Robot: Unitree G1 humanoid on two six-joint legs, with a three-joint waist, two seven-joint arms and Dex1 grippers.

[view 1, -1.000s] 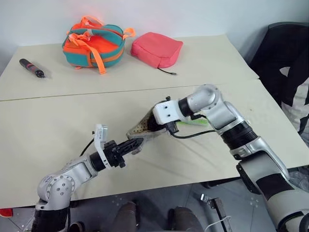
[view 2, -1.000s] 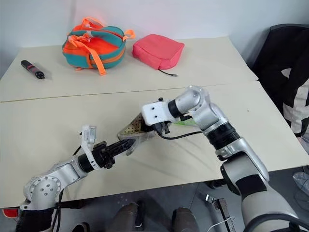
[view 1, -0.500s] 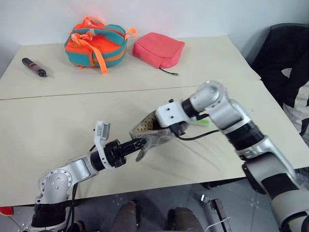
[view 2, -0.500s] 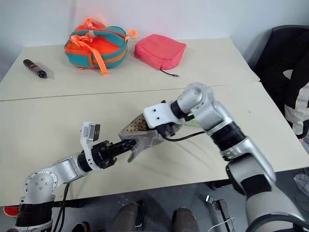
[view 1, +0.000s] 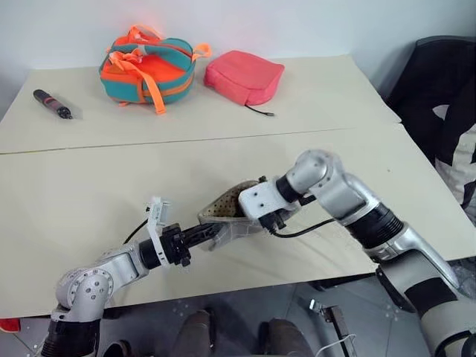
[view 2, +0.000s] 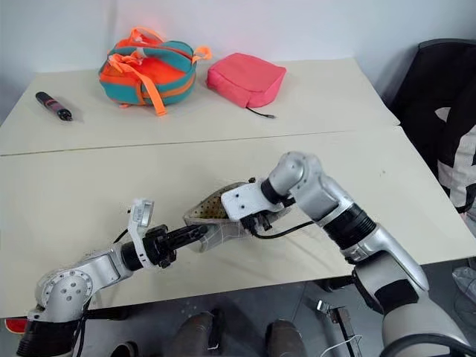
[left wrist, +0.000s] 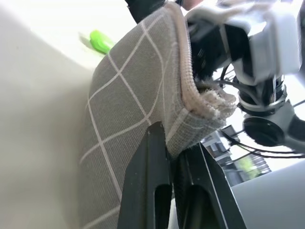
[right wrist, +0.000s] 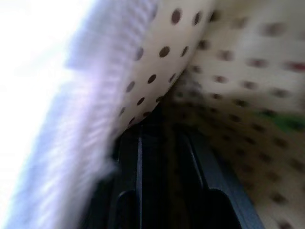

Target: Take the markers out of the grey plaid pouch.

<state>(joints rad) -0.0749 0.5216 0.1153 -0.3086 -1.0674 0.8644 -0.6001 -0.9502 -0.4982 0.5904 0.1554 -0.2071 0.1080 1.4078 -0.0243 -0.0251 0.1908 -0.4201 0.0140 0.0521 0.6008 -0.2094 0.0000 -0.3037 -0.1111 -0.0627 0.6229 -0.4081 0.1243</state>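
Note:
The grey plaid pouch [view 1: 225, 223] hangs low over the front of the table [view 1: 89, 201] between my two grippers, its mouth open and its tan dotted lining [view 1: 223, 204] showing. My left gripper [view 1: 213, 232] points level and is shut on the pouch's near corner; the left wrist view has both fingers [left wrist: 152, 186] pinching the plaid fabric [left wrist: 128, 95]. My right gripper [view 1: 262, 222] reaches down into the mouth and is part open inside the pouch; the right wrist view looks into the lining [right wrist: 224, 95]. A light green marker [left wrist: 101, 42] lies on the table beyond the pouch.
At the back of the table sit a teal-orange bag [view 1: 147, 68], a pink pouch [view 1: 244, 76] and, far left, a black-and-pink pen [view 1: 49, 104]. A dark chair [view 1: 439, 97] stands to the right. The table's front edge runs just below my grippers.
Both grippers have come down and toward the table's front edge with the pouch, which now hangs lower and flatter. Both grippers' jaws are unchanged.

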